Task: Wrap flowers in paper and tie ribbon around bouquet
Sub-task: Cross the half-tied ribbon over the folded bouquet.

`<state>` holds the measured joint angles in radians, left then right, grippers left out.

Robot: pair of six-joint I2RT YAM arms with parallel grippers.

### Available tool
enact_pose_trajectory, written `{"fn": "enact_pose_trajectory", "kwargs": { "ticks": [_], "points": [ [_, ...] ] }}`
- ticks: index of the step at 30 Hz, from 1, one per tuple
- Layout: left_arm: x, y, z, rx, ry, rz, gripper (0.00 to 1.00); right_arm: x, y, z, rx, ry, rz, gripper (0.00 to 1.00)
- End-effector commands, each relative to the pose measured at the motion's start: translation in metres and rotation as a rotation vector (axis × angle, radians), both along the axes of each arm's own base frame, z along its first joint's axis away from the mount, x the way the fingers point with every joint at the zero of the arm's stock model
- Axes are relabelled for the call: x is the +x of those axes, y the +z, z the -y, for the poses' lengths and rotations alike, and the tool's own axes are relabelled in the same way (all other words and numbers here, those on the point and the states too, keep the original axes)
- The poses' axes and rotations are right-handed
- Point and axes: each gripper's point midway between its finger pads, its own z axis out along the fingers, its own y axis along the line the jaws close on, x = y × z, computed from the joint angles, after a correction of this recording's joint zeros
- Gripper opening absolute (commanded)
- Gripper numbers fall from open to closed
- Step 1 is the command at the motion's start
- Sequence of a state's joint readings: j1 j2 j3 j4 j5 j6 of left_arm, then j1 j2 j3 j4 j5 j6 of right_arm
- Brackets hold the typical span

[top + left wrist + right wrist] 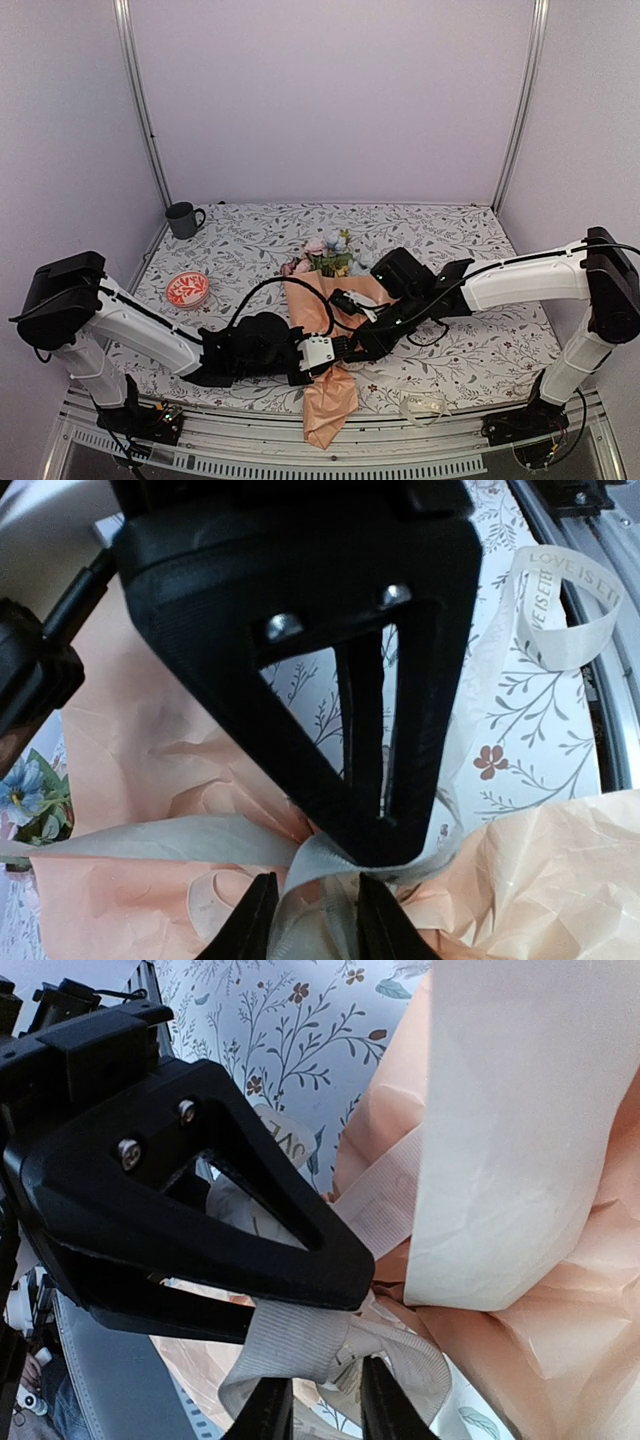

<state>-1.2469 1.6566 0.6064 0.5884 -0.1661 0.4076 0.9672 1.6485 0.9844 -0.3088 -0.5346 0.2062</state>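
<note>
Near side of both claws: the tail of the crinkled peach-orange paper sheet [328, 415] hangs over the table's near edge. The bouquet [300, 300], mixed artificial flowers in that paper cone, lies flat. Its long axis runs near-to-far, with the stem end toward the arm bases and the blooms pointing away.

Left claw [315, 925]: 2 black fingers apart, with the narrow cream-white ribbon [200, 840] bunched in the gap at the cone's waist. Right claw [325, 1410]: fingers apart too, ribbon bunch in the gap. The 2 claws meet tip to tip over the waist, the left reaching in from the left and the right from the right. A loose, printed ribbon loop lies right of the right claw, by the front rail.

Beyond the claws are the pink, pale blue and yellow flowers [330, 255]. Bare leaf-print tablecloth [480, 340] lies right of the right claw and past the blooms. Left of the left claw is a round red-and-white dish [187, 288], and a dark mug [183, 219] stands further back in the corner.
</note>
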Motion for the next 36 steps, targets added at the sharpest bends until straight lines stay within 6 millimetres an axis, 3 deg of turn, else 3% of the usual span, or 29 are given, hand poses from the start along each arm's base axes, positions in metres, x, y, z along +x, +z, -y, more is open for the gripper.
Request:
{"fn": "enact_pose_trajectory", "kwargs": {
  "ticks": [1, 7, 10, 14, 19, 24, 31, 36],
  "points": [
    [0.005, 0.001, 0.004, 0.005, 0.005, 0.003, 0.29, 0.0, 0.015, 0.002, 0.039, -0.001, 0.006, 0.29],
    [0.006, 0.006, 0.007, -0.021, 0.008, 0.002, 0.25, 0.011, 0.03, 0.011, 0.058, -0.07, 0.046, 0.38],
    [0.007, 0.002, 0.007, -0.011, 0.011, -0.002, 0.24, 0.008, 0.033, 0.015, 0.068, -0.07, 0.046, 0.4],
    [0.009, -0.004, 0.007, 0.0, 0.022, -0.006, 0.19, 0.005, 0.027, 0.016, 0.065, -0.058, 0.03, 0.38],
    [0.007, 0.001, 0.008, -0.016, 0.015, -0.01, 0.09, 0.021, 0.021, 0.018, 0.043, -0.079, 0.054, 0.32],
    [0.007, 0.001, 0.007, -0.019, 0.014, -0.01, 0.09, 0.034, 0.023, 0.01, 0.037, -0.06, 0.054, 0.35],
    [0.006, 0.0, 0.006, -0.019, 0.015, -0.02, 0.12, 0.02, 0.005, 0.028, 0.009, -0.075, 0.032, 0.35],
    [0.006, 0.0, 0.007, -0.017, 0.011, -0.02, 0.12, 0.022, 0.02, 0.034, 0.076, -0.179, 0.056, 0.42]
  ]
}}
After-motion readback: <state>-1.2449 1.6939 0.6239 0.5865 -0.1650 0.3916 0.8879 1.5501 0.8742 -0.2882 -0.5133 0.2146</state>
